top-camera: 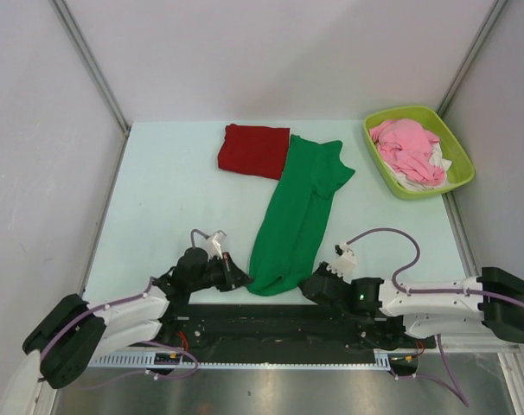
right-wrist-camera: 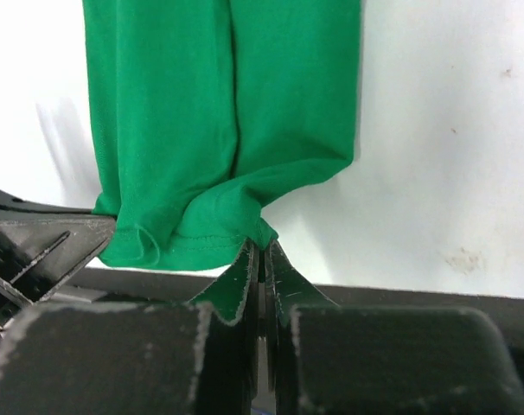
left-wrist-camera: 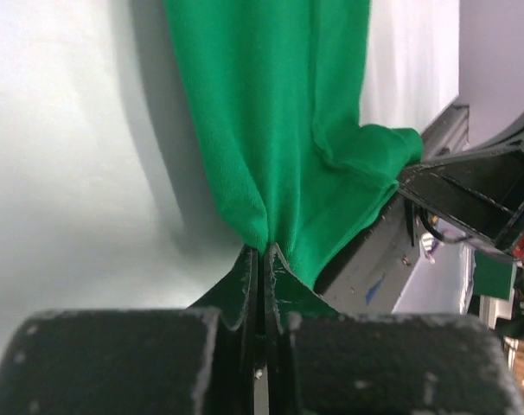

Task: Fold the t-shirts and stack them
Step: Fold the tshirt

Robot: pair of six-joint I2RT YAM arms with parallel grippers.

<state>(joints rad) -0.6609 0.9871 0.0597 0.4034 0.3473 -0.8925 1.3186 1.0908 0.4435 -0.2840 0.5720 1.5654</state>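
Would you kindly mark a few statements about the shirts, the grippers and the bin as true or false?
1. The right gripper is shut on the green t-shirt. True.
2. The dark red t-shirt lies folded on the table. True.
3. The left gripper hangs open over the dark red t-shirt. False: it is shut on the green t-shirt's near end.
4. The pink garment lies spread on the table. False: it sits in the lime bin.

Green tee (top-camera: 298, 207), dark red tee (top-camera: 254, 150), lime bin (top-camera: 459, 161) w/ pink garment (top-camera: 405, 147).
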